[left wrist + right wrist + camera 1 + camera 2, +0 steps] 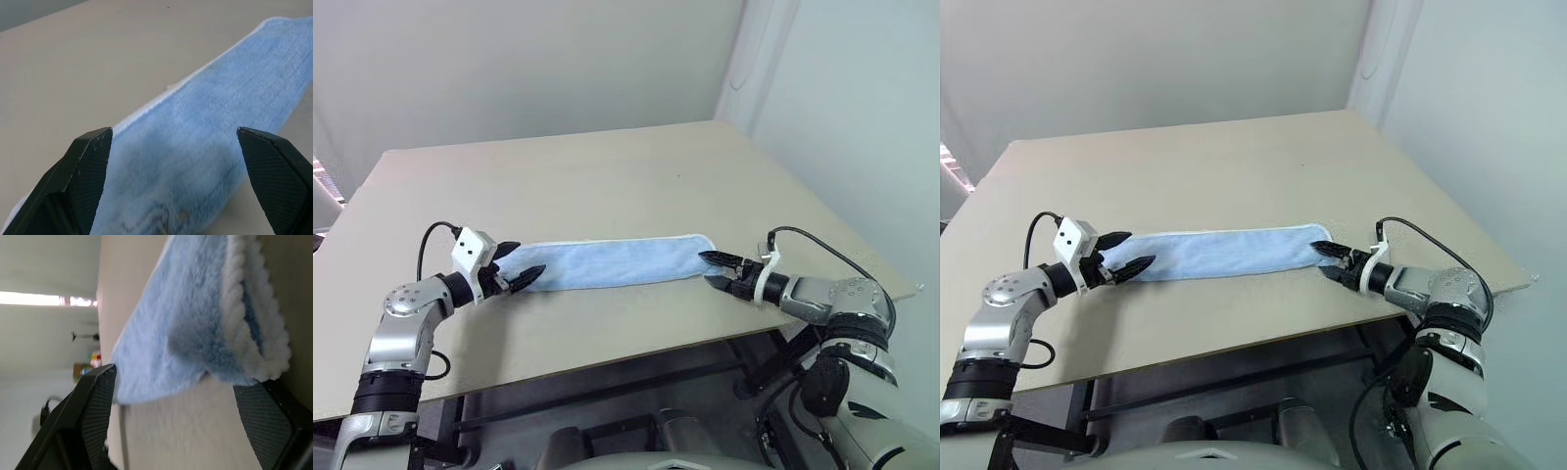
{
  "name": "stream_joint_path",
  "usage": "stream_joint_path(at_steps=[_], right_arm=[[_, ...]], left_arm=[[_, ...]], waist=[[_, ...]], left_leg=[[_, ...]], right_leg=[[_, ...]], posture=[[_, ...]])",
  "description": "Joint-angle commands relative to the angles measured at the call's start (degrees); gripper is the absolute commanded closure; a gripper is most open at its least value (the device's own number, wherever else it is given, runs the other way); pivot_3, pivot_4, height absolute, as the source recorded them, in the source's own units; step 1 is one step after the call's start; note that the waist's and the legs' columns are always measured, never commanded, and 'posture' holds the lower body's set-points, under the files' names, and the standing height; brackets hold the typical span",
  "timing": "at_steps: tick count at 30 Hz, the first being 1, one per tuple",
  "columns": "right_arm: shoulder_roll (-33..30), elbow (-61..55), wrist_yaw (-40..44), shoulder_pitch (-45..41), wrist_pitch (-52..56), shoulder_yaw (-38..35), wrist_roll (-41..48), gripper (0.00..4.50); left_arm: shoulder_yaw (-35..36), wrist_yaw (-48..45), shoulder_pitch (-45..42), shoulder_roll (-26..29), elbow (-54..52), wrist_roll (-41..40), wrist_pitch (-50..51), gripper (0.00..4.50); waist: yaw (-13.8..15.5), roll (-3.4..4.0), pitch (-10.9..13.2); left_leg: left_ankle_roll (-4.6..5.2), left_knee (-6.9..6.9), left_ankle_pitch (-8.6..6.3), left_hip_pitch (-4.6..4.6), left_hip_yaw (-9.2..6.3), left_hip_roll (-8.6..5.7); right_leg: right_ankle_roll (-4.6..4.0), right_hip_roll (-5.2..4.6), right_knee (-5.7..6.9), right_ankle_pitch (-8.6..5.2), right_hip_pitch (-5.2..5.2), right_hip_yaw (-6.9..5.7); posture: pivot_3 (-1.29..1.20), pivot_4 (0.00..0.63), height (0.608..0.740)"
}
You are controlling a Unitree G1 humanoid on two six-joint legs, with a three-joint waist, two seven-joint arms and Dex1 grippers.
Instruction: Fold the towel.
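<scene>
Claws (517, 264) flank long folded blue towel (617, 262).

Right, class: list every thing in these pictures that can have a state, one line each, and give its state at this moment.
towel: folded into a long narrow strip, lying flat on the table, not gripped.
left gripper: open, fingers either side of the towel's left end.
right gripper: open, at the towel's right end, not closed on it.
table: bears the towel near its front edge.
</scene>
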Motion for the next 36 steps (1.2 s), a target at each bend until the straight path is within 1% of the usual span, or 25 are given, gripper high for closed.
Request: stream_joint_path(at_steps=[1,4,8,9,10,12,16,17,18,21,26,31,32,36], right_arm=[[-3.16,1.91,-3.64,-1.84,-6.42,-1.75,-2.15,0.67],[-3.47,2.28,-3.1,-2.39,-6.91,-0.51,-1.87,0.67],[-2.76,2.19,-2.8,-3.11,-6.54,0.69,-1.78,0.67],[-2.46,1.66,-2.52,-3.1,-6.22,1.38,-1.85,0.67],[-2.19,1.24,-2.1,-3.1,-5.82,2.08,-1.84,0.84],[-1.88,0.84,-1.48,-3.08,-5.52,3.06,-1.8,1.31],[-1.73,1.16,-1.27,-2.83,-5.43,4.14,-2.19,2.81],[-1.78,1.2,-1.07,-2.79,-5.38,4.34,-2.19,3.11],[-1.84,1.2,-1.05,-2.75,-5.54,4.38,-2.23,3.54],[-2.65,1.69,-0.93,-3.04,-6.42,4.02,-2.29,4.48],[-5.88,3.94,-0.5,-3.49,-7.3,3.11,-2.53,4.48],[-12.87,5.49,3.35,-2.75,-7.61,3.37,-3.1,4.48],[-14.69,6.25,4.55,-2.55,-7.43,3.51,-3.25,4.48],[-20.95,4.19,13.21,-0.83,-5.79,7.91,-3.91,4.48]], left_arm=[[1.09,0.47,-0.61,0.41,-1.21,-0.15,-1.02,0.21],[1.04,0.62,-0.48,0.41,-1.25,-0.07,-1.13,0.21],[1.26,0.95,-0.31,0.52,-1.27,-0.14,-1.02,0.21],[1.27,1.04,-0.2,0.64,-1.13,0.01,-1.21,0.21],[1.31,1.03,-0.09,0.76,-1.08,0.05,-1.32,0.21],[1.4,1.18,-0.03,0.87,-1.03,0.11,-1.43,0.21],[1.42,1.38,-0.04,1.13,-0.88,0.32,-1.65,0.21],[1.4,1.49,-0.12,1.2,-0.74,0.44,-1.74,0.21],[1.43,1.5,-0.14,1.28,-0.64,0.46,-1.81,0.21],[1.59,1.4,-0.33,1.58,0.11,0.62,-2.21,0.21],[1.54,1.47,-1.21,1.65,1.26,0.88,-2.61,0.21],[1.81,1.34,-1.35,2.01,1.84,1.12,-2.71,0.21],[1.87,1.3,-1.2,2.05,1.82,1.09,-2.74,0.21],[2.03,1.36,-1.09,2.19,1.89,0.84,-2.62,0.21]], waist=[[0.04,0.05,0.0],[0.14,0.23,-0.05],[0.06,0.16,-0.14],[-0.01,0.11,-0.17],[-0.15,0.07,-0.2],[-0.23,0.06,-0.2],[-0.12,0.06,-0.2],[-0.11,0.07,-0.2],[-0.12,0.05,-0.21],[-0.08,-0.03,-0.26],[0.29,0.01,-0.24],[1.07,0.1,-0.18],[1.23,0.1,-0.18],[1.77,0.11,-0.18]], left_leg=[[-0.03,-0.02,-0.02,-0.1,-0.02,0.1],[-0.03,-0.09,-0.02,-0.52,0.14,0.25],[0.02,-0.03,0.01,-0.46,0.39,0.15],[0.1,0.01,0.06,-0.46,0.4,0.12],[0.16,0.04,0.09,-0.46,0.41,0.07],[0.28,-0.07,0.01,-0.52,0.44,-0.01],[0.31,-0.66,0.03,-0.59,0.65,-0.12],[0.31,-0.72,0.03,-0.63,0.67,-0.09],[0.31,-0.78,0.03,-0.66,0.67,-0.06],[0.32,-0.79,0.04,-0.59,0.66,0.04],[0.32,-0.52,0.04,-0.57,0.64,-0.01],[0.32,-0.6,0.04,-0.75,0.64,-0.15],[0.33,-0.65,0.03,-0.84,0.69,-0.17],[0.49,-0.71,-0.06,-1.12,0.72,-0.17]], right_leg=[[0.0,-0.08,-0.2,0.01,0.05,-0.02],[0.19,-0.24,-0.98,0.3,0.06,-0.04],[0.29,-0.5,-0.94,0.37,0.06,-0.04],[0.45,-0.51,-0.91,0.46,0.06,-0.03],[0.76,-0.54,-0.87,0.65,0.04,0.0],[0.89,-0.56,-0.88,0.73,-0.1,0.02],[0.88,-0.44,-0.8,0.73,-0.5,0.09],[0.87,-0.36,-0.74,0.72,-0.6,0.1],[0.84,-0.3,-0.68,0.71,-0.71,0.1],[0.73,-0.17,-0.6,0.67,-0.71,0.11],[0.6,-0.23,-0.62,0.7,-0.6,0.15],[0.63,-0.39,-0.75,0.69,-0.67,0.16],[0.66,-0.39,-0.77,0.67,-0.78,0.19],[0.67,-0.31,-0.77,0.68,-1.07,0.21]], posture=[[0.0,0.0,0.729],[0.0,0.0,0.729],[0.0,0.0,0.729],[0.0,0.0,0.729],[0.0,0.0,0.729],[0.0,0.0,0.729],[0.0,0.0,0.729],[0.0,0.0,0.729],[0.0,0.0,0.729],[0.0,0.0,0.729],[0.0,0.0,0.729],[0.0,0.0,0.729],[0.0,0.0,0.729],[0.0,0.0,0.729]])
